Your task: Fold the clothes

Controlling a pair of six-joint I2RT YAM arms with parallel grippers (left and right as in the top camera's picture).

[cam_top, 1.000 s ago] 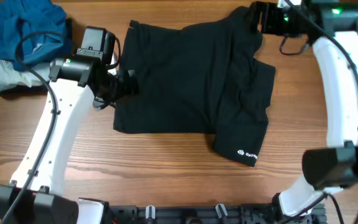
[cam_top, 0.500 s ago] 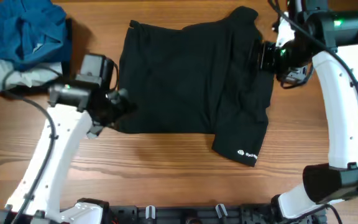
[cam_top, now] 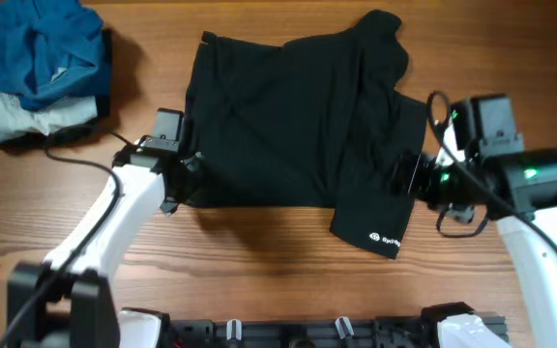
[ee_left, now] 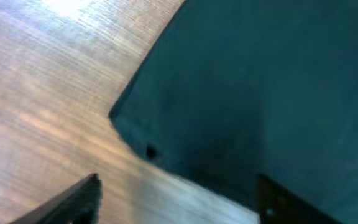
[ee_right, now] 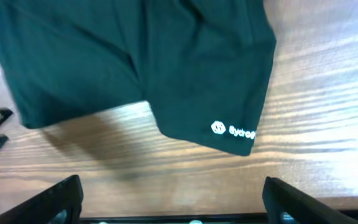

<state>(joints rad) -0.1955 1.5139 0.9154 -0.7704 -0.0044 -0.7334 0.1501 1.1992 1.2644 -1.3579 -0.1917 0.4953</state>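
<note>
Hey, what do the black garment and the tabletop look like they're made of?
Black garment: soft matte fabric, possibly cotton or a blend; it lies in soft folds without sheen. Table: wood or wood-look laminate, smooth, slightly glossy; grain lines and glare show.

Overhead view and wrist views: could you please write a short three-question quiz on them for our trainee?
1. True or false: the white logo on the shirt faces up.
2. The blue garment lies: A) apart from the shirt, at the far left; B) on the shirt; C) under the shirt.
3. Fill in: the left fingers and the right fingers are both ____, holding nothing.
Key: 1 true; 2 A; 3 open.
</note>
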